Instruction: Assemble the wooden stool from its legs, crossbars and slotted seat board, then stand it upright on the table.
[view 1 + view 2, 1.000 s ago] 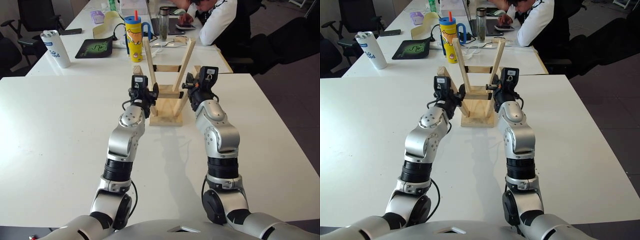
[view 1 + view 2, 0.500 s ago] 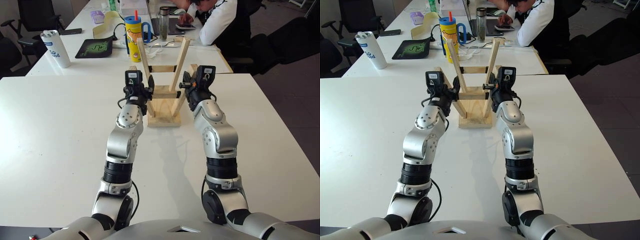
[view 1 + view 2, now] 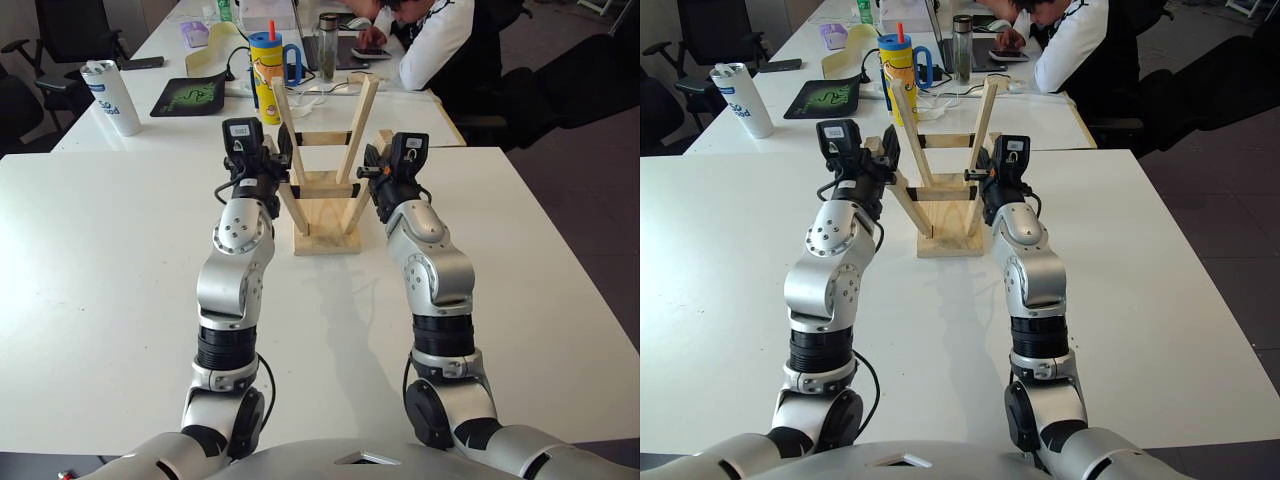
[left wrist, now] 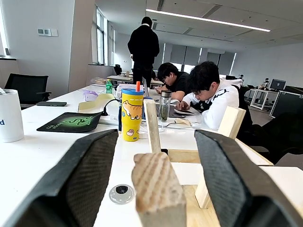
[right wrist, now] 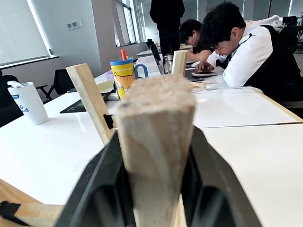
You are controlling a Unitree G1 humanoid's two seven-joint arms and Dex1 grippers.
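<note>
While right gripper clamps 1 of 4 legs, left gripper gapes

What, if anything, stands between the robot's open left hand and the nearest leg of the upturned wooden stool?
Nothing visible stands between them. The left hand is open, with its fingers on either side of the end of the pale wooden stool leg. A gap shows on both sides, so the leg is not gripped.

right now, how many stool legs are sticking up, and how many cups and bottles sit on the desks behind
stool legs: 4
cups: 2, one white, one yellow
bottles: 2, one clear, one green
total: 8
</note>
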